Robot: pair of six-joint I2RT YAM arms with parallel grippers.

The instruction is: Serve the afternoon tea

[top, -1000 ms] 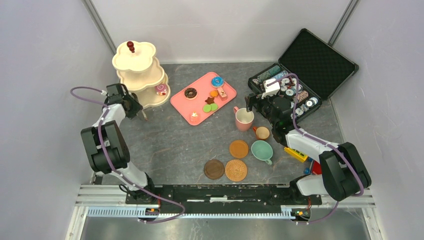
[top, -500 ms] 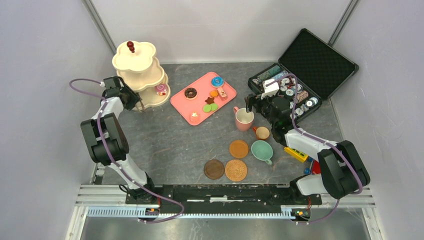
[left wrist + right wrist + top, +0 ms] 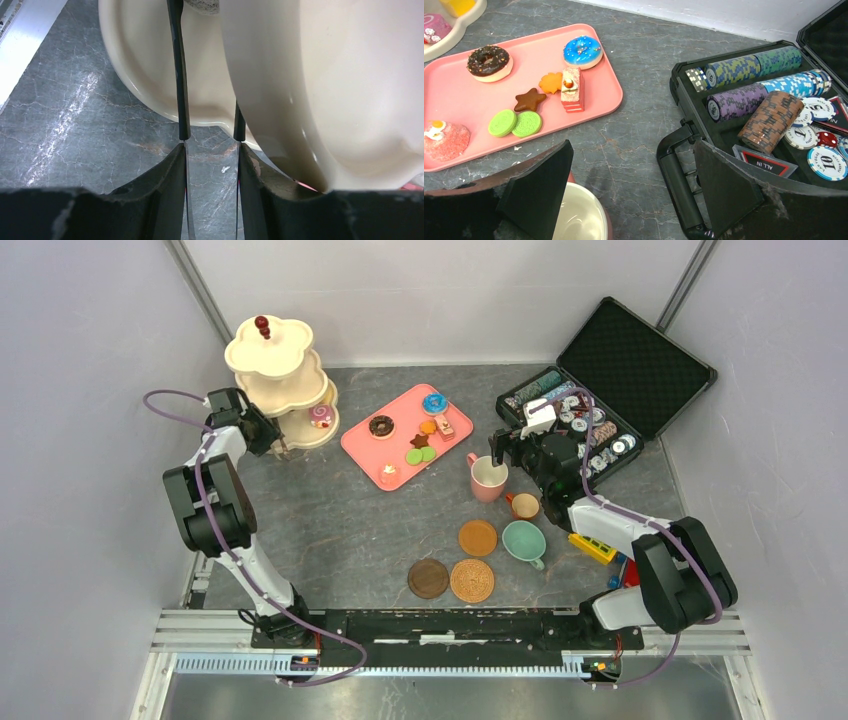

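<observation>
The stand sits at the far left of the table, with one pink and one yellow pastry on its lowest tier. The left gripper is at that tier's rim, fingers a narrow gap apart; we cannot tell whether they clamp it. The other pastries lie on the pink tray, just right of the stand. The pink cup, brown cup, teal cup and three coasters stand nearer the arms. The right gripper hangs over the pink cup, jaws spread wide and empty, beside an open case of chips.

Stand left of tray, seemingly apart
</observation>
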